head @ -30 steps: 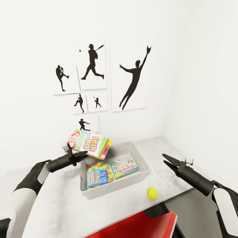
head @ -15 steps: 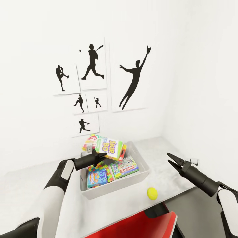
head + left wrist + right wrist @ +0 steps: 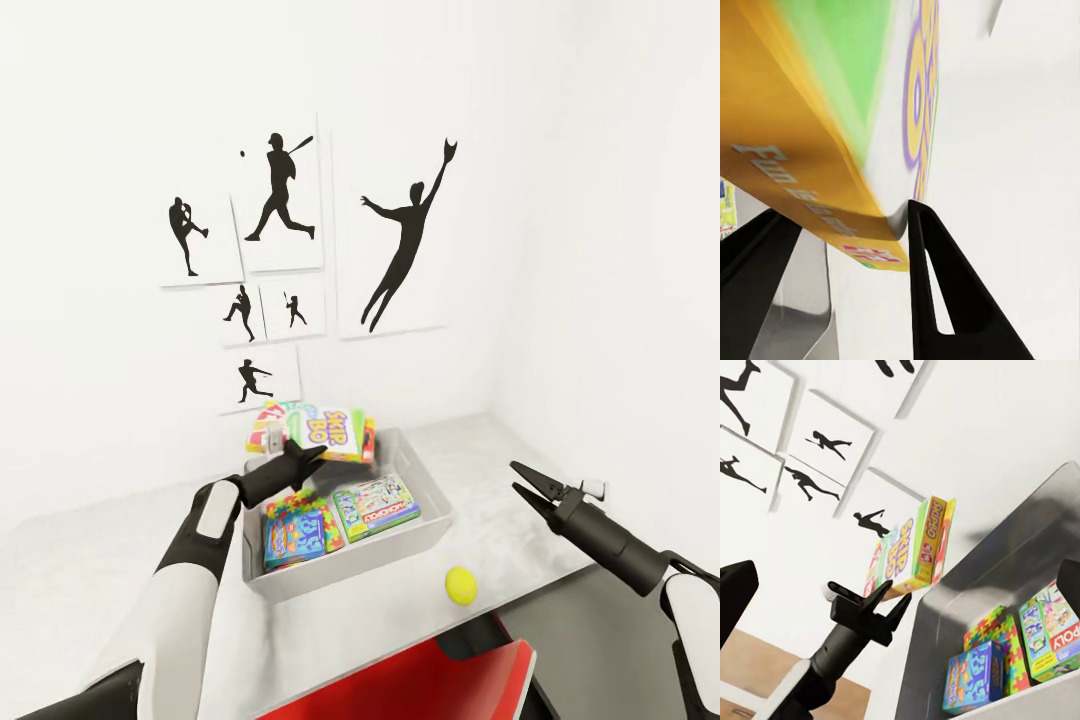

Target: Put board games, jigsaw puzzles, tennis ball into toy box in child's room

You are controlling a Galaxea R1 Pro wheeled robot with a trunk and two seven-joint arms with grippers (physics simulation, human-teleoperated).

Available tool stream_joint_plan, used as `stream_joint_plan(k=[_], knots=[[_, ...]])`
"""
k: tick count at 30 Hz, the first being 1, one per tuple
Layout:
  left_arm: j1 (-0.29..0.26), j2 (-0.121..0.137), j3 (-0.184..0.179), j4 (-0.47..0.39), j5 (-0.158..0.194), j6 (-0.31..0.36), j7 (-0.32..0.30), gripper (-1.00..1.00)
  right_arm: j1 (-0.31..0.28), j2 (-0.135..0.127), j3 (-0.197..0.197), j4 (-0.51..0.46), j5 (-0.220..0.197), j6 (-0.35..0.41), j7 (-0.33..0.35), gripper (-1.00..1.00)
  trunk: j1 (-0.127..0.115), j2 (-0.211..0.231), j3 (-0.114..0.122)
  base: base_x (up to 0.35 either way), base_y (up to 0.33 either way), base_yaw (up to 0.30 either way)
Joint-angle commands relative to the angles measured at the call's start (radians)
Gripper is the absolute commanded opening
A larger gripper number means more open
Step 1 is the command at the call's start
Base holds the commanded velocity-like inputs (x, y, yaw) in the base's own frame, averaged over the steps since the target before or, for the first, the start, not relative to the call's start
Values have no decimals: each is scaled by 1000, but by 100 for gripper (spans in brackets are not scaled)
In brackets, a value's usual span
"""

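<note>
Skip-Bo box (image 3: pixel 322 433) hangs tilted over the far left corner of the toy box (image 3: pixel 425 480), pinched at one corner by the left hand (image 3: pixel 308 462); the left wrist view shows the two dark fingers (image 3: pixel 934 285) pressed against the orange side and the white face. It looks like a light, stiff card box, smooth enough to slide, so a corner pinch probably lets it swing; a hold nearer the middle of a long edge would likely be steadier.

Inside the grey tub lie the light-blue cartoon game (image 3: pixel 292 538) on a jigsaw puzzle (image 3: pixel 296 507) at its left, and the Monopoly box (image 3: pixel 375 505) at its right. Free room there is slight, so the Skip-Bo box would probably have to go flat on top of them, clearing the near and far rims as it comes down.

Tennis ball (image 3: pixel 461 585) sits on the pale surface (image 3: pixel 510 460) just in front of the tub, near the front edge, and is apt to roll off if nudged. The right hand (image 3: pixel 523 482) hovers spread and empty above the surface, right of the tub, with open room around it.
</note>
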Motion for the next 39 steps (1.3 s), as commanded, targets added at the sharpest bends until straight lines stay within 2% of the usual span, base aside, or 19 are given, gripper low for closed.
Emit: stream_joint_plan(k=[1,6,9,12,13,14,15,16,19,21,24,31,36,39], knots=[[-1,-1,7,1,7,-2,0,-100,-1,0,-3,0,2,6,4,100,0,-1,-2,0,0,0],[0,-1,8,4,43,-22,20,-100,-1,-1,-7,1,-1,8,5,100,0,-1,-2,0,0,0],[2,-1,8,6,60,-29,56,-100,-1,-1,-8,2,-2,9,5,100,0,-1,-2,0,0,0],[3,-1,8,5,67,-49,130,-100,-1,-1,-8,3,-2,9,5,100,0,-1,-2,0,0,0],[3,-1,8,5,73,-67,192,-100,-1,-1,-9,3,-2,10,5,100,0,-1,-2,0,0,0],[3,-1,8,5,77,-75,225,-100,-1,-1,-10,3,-2,10,6,100,0,-1,-2,0,0,0],[4,-1,7,5,92,-87,283,-100,-1,-1,-13,3,-2,10,6,100,0,-1,-2,0,0,0],[4,-1,7,5,102,-92,305,-100,-1,-1,-15,3,-3,10,6,100,0,-1,-2,0,0,0],[6,-1,4,4,169,-107,364,-100,-1,-1,-23,4,-4,11,6,100,0,-1,-2,0,0,0],[8,-1,3,3,208,-112,379,-100,-1,-1,-25,4,-4,11,6,100,0,-1,-2,0,0,0],[10,-1,-8,2,241,-115,389,-100,-1,-1,-27,4,-4,11,6,100,0,-1,-2,0,0,0],[11,-1,-65,2,259,-119,383,-100,-1,-1,-27,5,-4,11,6,100,0,-1,-2,0,0,0],[11,-1,-76,2,260,-118,309,-100,-1,-1,-27,6,-4,11,6,100,0,-1,-2,0,0,0],[11,-1,-100,1,260,-114,281,-100,-1,-1,-27,6,-4,11,6,100,0,-1,-2,0,0,0]])
